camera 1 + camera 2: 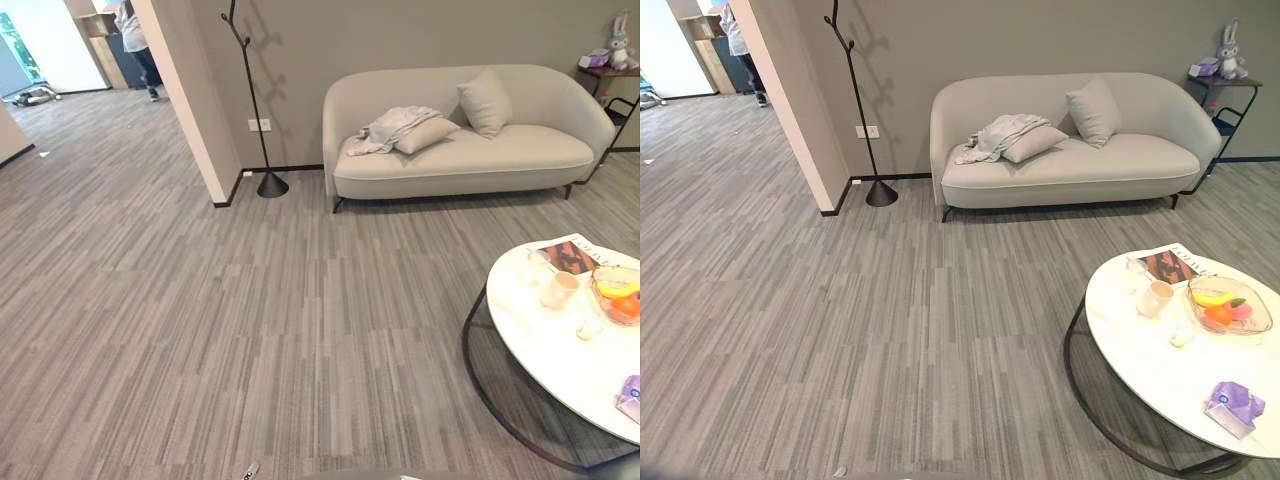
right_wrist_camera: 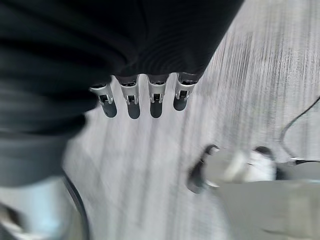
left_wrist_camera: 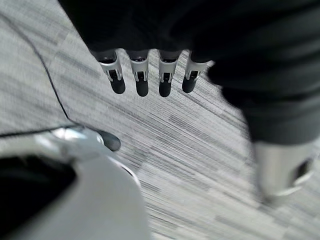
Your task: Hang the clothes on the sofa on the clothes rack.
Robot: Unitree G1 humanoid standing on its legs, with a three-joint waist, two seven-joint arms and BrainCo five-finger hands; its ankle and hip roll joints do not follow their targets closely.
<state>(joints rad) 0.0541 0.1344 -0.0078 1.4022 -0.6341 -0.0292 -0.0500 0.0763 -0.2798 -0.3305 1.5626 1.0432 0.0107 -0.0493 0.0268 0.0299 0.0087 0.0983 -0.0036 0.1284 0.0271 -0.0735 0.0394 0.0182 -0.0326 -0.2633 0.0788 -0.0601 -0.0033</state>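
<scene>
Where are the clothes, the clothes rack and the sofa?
clothes [image 1: 392, 127], left eye view, middle of the crumpled pile.
clothes rack [image 1: 254, 110], left eye view, mid-height on the black pole.
sofa [image 1: 520, 151], left eye view, bare seat cushion right of the pillows.

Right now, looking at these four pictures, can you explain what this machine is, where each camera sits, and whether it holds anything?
A two-legged humanoid robot took these. Two pictures come from its head, looking across a carpeted room. The clothes lie on the sofa, draped over a cushion. The clothes rack stands left of the sofa. A round table is nearer, on the right.

The other two come from wrist cameras. The left hand and right hand hang relaxed over the carpet, holding nothing.
</scene>
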